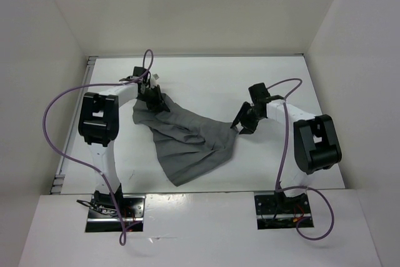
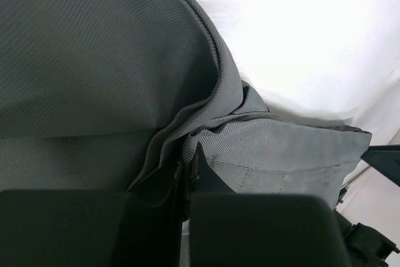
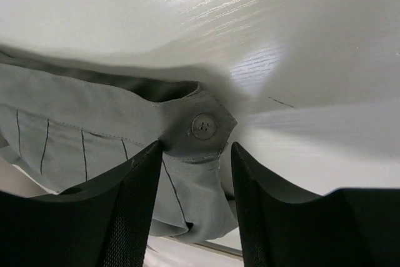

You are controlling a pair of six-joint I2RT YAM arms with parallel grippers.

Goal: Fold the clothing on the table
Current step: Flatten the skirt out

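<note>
where the clothing [image 1: 187, 145] lies: crumpled at the middle of the table [image 1: 212, 79].
left gripper [image 1: 152, 101]: clamped on cloth, table's far left.
right gripper [image 1: 240, 124]: wide, straddling the waistband button [image 3: 204, 125], table's right.
do well: likely close squarely on that tab before pulling taut.

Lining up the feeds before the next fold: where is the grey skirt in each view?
Top external: skirt at picture centre, spread diagonally.
Left wrist: fills left and centre, pinched in the shut left pincer.
Right wrist: its buttoned corner low centre, inside the open right pincer.
Shared landmark: the white table.
</note>
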